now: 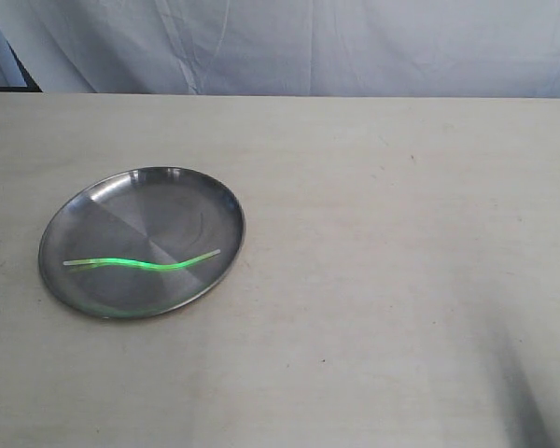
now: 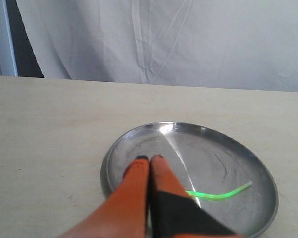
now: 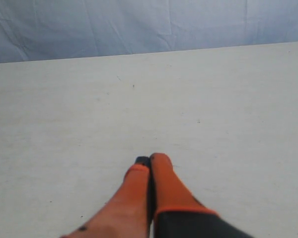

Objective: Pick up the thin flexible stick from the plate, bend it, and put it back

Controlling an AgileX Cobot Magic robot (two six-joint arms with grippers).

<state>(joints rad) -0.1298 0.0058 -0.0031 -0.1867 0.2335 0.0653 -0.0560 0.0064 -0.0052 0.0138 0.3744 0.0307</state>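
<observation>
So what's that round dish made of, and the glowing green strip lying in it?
The dish looks like metal, probably stainless steel: grey, brushed, with streaky highlights and a mirror-like sheen. The strip seems a thin flexible plastic, though I can't be sure: it lies in a gentle wave, glows yellow-green along the middle and turns pale at both ends.

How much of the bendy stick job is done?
Looks nearly finished: the stick lies wavy on the plate, so bending and putting back seem done. Nothing is in hand: the left gripper and right gripper are shut and empty. Nothing obvious is left.
</observation>
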